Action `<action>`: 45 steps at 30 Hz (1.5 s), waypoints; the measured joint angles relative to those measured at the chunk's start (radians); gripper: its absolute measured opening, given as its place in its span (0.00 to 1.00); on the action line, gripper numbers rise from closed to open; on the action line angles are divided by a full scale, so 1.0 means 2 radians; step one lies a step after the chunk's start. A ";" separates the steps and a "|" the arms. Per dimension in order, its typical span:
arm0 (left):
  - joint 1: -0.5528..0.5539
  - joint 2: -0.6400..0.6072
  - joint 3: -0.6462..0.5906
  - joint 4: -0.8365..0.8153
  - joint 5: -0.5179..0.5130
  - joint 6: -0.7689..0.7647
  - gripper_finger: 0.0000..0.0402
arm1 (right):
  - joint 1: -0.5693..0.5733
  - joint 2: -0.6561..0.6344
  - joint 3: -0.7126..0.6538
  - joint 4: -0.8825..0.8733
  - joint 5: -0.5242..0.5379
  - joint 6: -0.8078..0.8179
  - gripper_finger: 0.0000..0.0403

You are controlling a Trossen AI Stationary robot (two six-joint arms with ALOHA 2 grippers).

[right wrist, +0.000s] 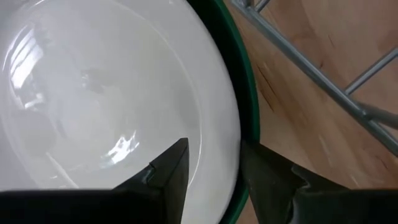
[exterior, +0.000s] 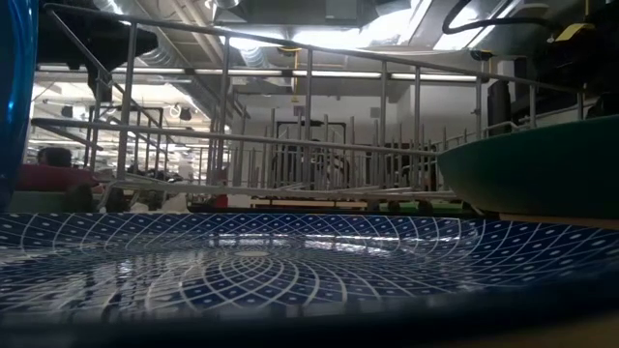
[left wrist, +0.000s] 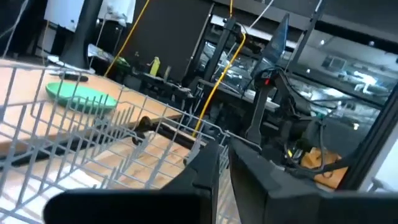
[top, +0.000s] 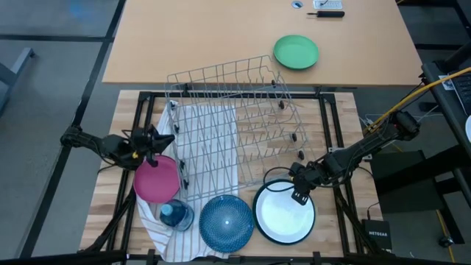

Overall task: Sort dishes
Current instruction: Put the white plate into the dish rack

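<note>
- The left pincer [top: 151, 151] hangs empty above the magenta plate's far rim, beside the rack's [top: 235, 118] left wall; the fingers [left wrist: 205, 171] stand almost together, and the plate itself does not show in the left wrist view.
- The right pincer [top: 299, 193] is open, one finger [right wrist: 171, 168] over the white plate's [top: 284, 215] inside and one outside its green rim, at the plate's far edge just beside the rack's near corner.
- The blue plate [top: 226, 221] lies between the magenta and white plates, close to both; in the low view it fills the foreground.
- A blue container [top: 176, 215] on the striped cloth [top: 206, 125] touches the magenta plate's near edge.
- A green plate [top: 296, 52] sits on the far counter [top: 221, 37], well apart.
- The rack stands tilted across the middle; its interior holds no plates.
</note>
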 joint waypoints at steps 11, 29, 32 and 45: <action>0.000 0.000 0.000 0.007 0.000 0.014 0.07 | 0.000 0.001 -0.001 0.001 -0.002 0.000 0.37; 0.000 0.000 0.001 0.008 0.000 0.022 0.07 | 0.000 0.001 -0.001 0.002 -0.003 0.000 0.36; 0.000 0.000 0.001 0.008 0.000 0.022 0.07 | 0.000 0.001 -0.001 0.005 -0.004 -0.001 0.31; 0.000 0.000 0.001 0.007 0.000 0.022 0.07 | 0.000 0.002 -0.002 0.030 -0.015 -0.024 0.16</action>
